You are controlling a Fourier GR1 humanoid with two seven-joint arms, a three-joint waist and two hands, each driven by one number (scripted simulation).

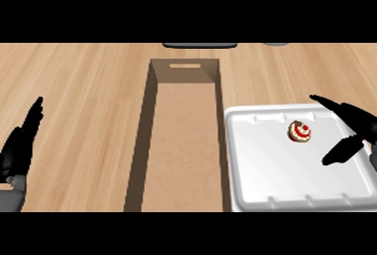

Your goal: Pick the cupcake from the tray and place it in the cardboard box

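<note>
right hand open beside cupcake on tray, cut off at edge; left hand open

In the middle of the frame a long cardboard box lies open on the wooden counter, and just to its right, in the lower right, is a white tray with a cupcake near its upper edge. The right hand is at the right edge, over the tray's upper right corner, fingers spread and apart from the cupcake. The left hand rests open at the left edge, fingers up.
</note>
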